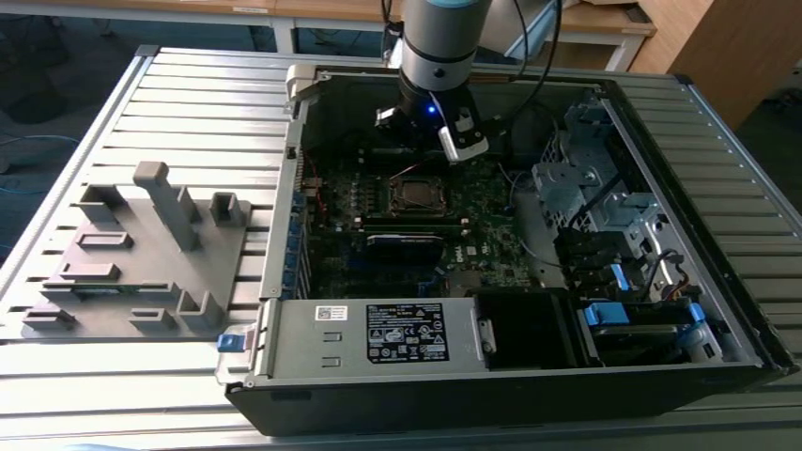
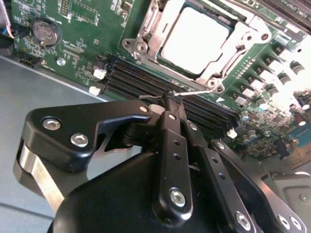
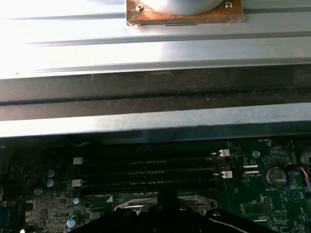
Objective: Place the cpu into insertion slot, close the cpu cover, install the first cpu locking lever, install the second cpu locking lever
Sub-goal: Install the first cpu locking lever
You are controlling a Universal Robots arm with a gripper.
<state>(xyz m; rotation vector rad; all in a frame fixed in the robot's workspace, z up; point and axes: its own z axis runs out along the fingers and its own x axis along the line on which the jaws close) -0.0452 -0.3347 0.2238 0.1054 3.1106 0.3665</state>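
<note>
The cpu (image 2: 194, 39) lies with its silver top up in the insertion slot (image 1: 418, 194) on the green motherboard. The shiny cpu cover (image 2: 146, 34) is folded down around it, its window framing the chip. A thin wire locking lever (image 2: 197, 91) slants up from the socket's corner out over the memory slots. My gripper (image 2: 170, 98) has its black fingers shut, and the tips sit right at that lever's end, touching or nearly touching it. In the exterior view the gripper (image 1: 420, 164) reaches down into the open case just behind the socket. The first wrist view has the fingertips (image 3: 167, 199) over the cover's edge.
Long black memory slots (image 2: 146, 82) lie beside the socket, with a coin battery (image 2: 44, 31) further along. The case wall (image 3: 146, 126) rises close behind. A power supply (image 1: 376, 334) and grey drive cage (image 1: 589, 188) crowd the case. A grey fixture (image 1: 138, 254) stands outside on the slatted table.
</note>
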